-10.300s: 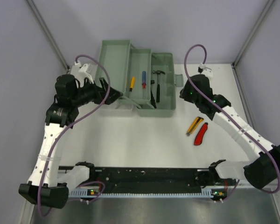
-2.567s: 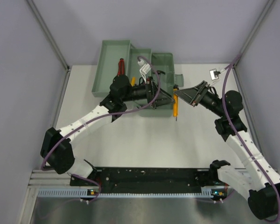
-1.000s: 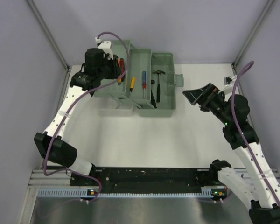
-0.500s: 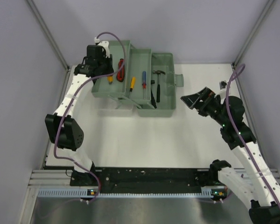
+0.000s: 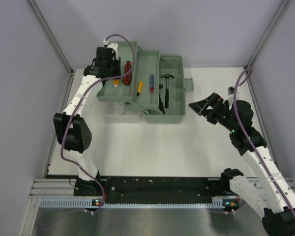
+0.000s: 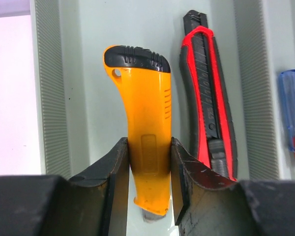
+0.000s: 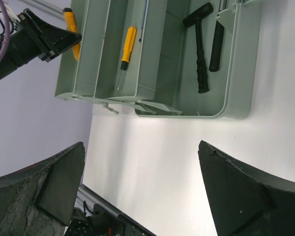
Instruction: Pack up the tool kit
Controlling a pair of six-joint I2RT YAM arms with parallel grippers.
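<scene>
The grey-green toolbox (image 5: pixel 174 116) stands open at the back of the table with its trays folded out to the left. My left gripper (image 6: pixel 148 147) is shut on the yellow cutter (image 6: pixel 145 113), holding it over the floor of the outer left tray (image 6: pixel 88 98). Whether the cutter touches the floor I cannot tell. The red cutter (image 6: pixel 209 98) lies in that tray just to its right. In the top view the left gripper (image 5: pixel 113 77) sits at the tray's left side. My right gripper (image 5: pixel 201 105) hangs open and empty over the table, right of the toolbox.
A yellow-handled screwdriver (image 5: pixel 138 88) and a blue screwdriver (image 5: pixel 151 86) lie in the middle tray. Two black-handled hammers (image 5: pixel 165 92) lie in the toolbox body. The latch tab (image 5: pixel 188 84) sticks out on the right side. Grey walls close in left, right and behind.
My left gripper has brought the yellow cutter lower into the outer tray beside the red cutter. The right gripper has drifted slightly left and nearer, opening wider.
</scene>
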